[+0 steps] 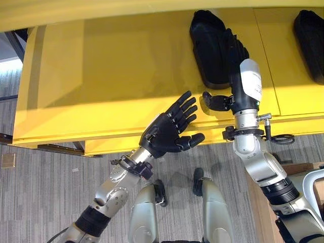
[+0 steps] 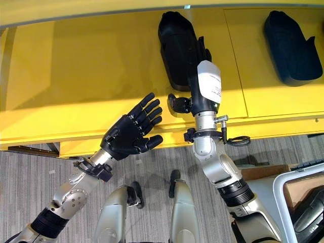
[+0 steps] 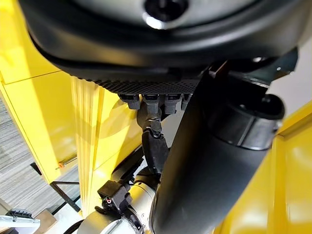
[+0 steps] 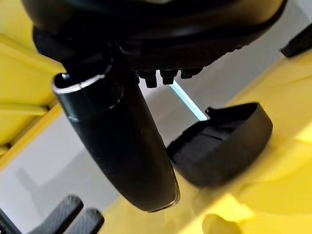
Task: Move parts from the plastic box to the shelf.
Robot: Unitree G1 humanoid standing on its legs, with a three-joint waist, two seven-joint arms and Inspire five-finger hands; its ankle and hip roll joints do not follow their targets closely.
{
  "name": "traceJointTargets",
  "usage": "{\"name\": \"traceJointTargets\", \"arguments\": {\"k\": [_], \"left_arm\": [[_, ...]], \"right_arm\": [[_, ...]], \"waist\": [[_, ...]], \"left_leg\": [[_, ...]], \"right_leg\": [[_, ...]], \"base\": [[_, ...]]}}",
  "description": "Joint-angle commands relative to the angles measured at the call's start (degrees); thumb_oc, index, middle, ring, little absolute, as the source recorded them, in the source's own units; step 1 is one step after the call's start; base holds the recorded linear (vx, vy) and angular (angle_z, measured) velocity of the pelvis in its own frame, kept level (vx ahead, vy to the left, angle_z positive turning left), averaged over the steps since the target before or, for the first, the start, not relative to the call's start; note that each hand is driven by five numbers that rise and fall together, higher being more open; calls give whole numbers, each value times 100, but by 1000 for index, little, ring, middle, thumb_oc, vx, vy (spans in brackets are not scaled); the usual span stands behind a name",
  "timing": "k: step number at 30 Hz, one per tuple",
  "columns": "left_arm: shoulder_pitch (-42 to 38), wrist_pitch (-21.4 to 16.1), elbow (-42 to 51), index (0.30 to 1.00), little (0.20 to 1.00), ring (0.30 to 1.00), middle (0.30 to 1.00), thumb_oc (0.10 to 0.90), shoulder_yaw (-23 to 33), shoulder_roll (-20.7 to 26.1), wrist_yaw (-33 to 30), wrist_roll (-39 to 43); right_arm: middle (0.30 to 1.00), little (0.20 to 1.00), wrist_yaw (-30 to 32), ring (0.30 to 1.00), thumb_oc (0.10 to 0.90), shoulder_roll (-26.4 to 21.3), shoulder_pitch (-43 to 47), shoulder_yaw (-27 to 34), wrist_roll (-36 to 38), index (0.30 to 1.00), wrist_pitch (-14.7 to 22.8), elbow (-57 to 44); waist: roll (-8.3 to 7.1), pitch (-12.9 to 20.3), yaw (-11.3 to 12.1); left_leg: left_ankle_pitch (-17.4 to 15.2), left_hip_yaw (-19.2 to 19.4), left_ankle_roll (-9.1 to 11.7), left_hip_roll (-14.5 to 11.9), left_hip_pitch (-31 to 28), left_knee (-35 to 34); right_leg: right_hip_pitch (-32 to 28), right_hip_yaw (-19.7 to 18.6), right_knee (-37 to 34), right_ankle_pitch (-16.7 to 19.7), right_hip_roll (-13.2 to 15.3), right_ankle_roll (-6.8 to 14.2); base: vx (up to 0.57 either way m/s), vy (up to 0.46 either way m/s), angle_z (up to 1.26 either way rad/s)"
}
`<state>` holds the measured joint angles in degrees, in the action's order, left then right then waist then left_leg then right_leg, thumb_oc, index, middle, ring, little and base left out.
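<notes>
On the yellow shelf, a black part lies with its long axis running from the shelf's front edge toward its back, the right hand moving above it with fingers extended. The left hand hovers open at the front edge. A second part lies farther right.

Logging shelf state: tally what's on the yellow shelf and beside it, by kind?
Black parts on the yellow shelf: 2, part under right hand, part at far right
Plastic boxes on the floor: 1, plastic box
Total: 3
</notes>
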<state>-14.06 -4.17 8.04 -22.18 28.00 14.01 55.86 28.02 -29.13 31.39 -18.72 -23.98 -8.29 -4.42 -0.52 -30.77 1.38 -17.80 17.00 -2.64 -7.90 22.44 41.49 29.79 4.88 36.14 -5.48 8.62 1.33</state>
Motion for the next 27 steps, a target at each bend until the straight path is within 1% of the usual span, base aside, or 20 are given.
{"name": "traceJointTargets", "arguments": {"k": [1,3,4,6,7,12,15,18,20,21,22,23,24,27], "left_arm": [[1,-640,1446,1000,1000,1000,1000,900,3,-188,231,61],[36,-658,1460,1000,1000,1000,1000,900,14,-178,225,75],[70,-712,1454,1000,1000,1000,1000,900,12,-181,203,59],[125,-809,1457,1000,1000,1000,1000,900,24,-173,190,112],[265,-869,1507,1000,1000,1000,1000,900,101,-166,207,128],[623,-964,1532,1000,1000,1000,1000,900,337,-130,305,120],[1126,-1081,1576,1000,1000,1000,1000,900,716,-93,436,128],[1482,-1189,1549,1000,1000,1000,1000,900,978,-105,489,59],[1965,-1323,1535,1000,1000,1000,1000,900,1332,-131,594,38],[2073,-1325,1538,1000,1000,1000,1000,900,1413,-140,647,50],[2529,-1370,1532,1000,1000,1000,1000,900,1792,-155,835,100],[2716,-1396,1501,1000,1000,1000,1000,900,1947,-148,966,130],[2934,-1421,1469,1000,1000,1000,1000,900,2147,-105,1151,199],[3080,-1401,1449,1000,1000,1000,1000,900,2240,-67,1294,242]], "right_arm": [[1000,1000,670,1000,900,-129,603,627,-479,1000,865,-1209],[1000,1000,692,1000,900,-121,578,651,-558,1000,898,-1315],[1000,1000,843,1000,900,-115,543,659,-735,1000,902,-1418],[1000,1000,883,1000,900,-103,470,701,-908,1000,881,-1528],[1000,1000,886,1000,900,-134,397,770,-1080,1000,848,-1610],[1000,1000,805,1000,900,-329,68,954,-892,1000,1055,-1662],[1000,1000,687,1000,900,-584,-590,1204,-562,1000,1412,-1702],[1000,1000,605,1000,900,-681,-1167,1425,-368,1000,1684,-1734],[1000,1000,425,1000,900,-746,-1932,1638,-134,1000,1984,-1713],[1000,1000,385,1000,900,-755,-2086,1693,-75,1000,2052,-1711],[1000,1000,206,1000,900,-808,-2768,1942,267,1000,2206,-1741],[1000,1000,192,1000,900,-816,-3084,2043,371,1000,2238,-1785],[1000,1000,6,1000,900,-821,-3519,2205,586,1000,2213,-1815],[1000,1000,-215,1000,900,-852,-3853,2263,943,1000,2053,-1818]], "waist": [[192,124,20],[195,148,18],[197,179,14],[199,260,10],[210,388,32],[240,648,77],[232,978,125],[216,1195,137],[181,1446,156],[173,1492,158],[117,1709,147],[83,1796,132],[33,1924,100],[-23,2067,63]], "left_leg": [[420,-378,70,165,-314,-786],[443,-381,75,177,-347,-836],[465,-382,83,187,-389,-891],[530,-372,92,220,-513,-1071],[680,-383,134,245,-672,-1382],[1055,-433,259,243,-978,-2117],[1392,-522,393,157,-1295,-2810],[1537,-511,445,85,-1503,-3175],[1677,-517,508,12,-1698,-3426],[1697,-523,517,-1,-1725,-3453],[1758,-489,553,-58,-1833,-3554],[1779,-473,556,-68,-1896,-3621],[1804,-456,565,-73,-1993,-3726],[1818,-452,555,-40,-2147,-3886]], "right_leg": [[-678,141,526,-879,-117,-120],[-709,136,479,-864,-125,-119],[-751,130,419,-847,-132,-113],[-868,122,207,-778,-143,-87],[-1036,132,-139,-661,-147,-53],[-1387,224,-867,-415,-160,-13],[-1809,321,-1577,-223,-154,46],[-2076,420,-1939,-153,-140,83],[-2363,524,-2249,-92,-123,106],[-2407,537,-2285,-86,-119,106],[-2586,622,-2456,-50,-83,129],[-2668,657,-2531,-31,-68,148],[-2788,692,-2612,-26,-52,181],[-2941,689,-2737,-18,-60,223]], "base": [[0,0,0],[10,12,-2],[27,23,-6],[54,36,-10],[63,37,-7],[25,13,6],[31,5,9],[32,-4,19],[60,4,13],[79,35,22],[67,46,24],[72,80,21],[36,75,14],[28,65,10]]}}
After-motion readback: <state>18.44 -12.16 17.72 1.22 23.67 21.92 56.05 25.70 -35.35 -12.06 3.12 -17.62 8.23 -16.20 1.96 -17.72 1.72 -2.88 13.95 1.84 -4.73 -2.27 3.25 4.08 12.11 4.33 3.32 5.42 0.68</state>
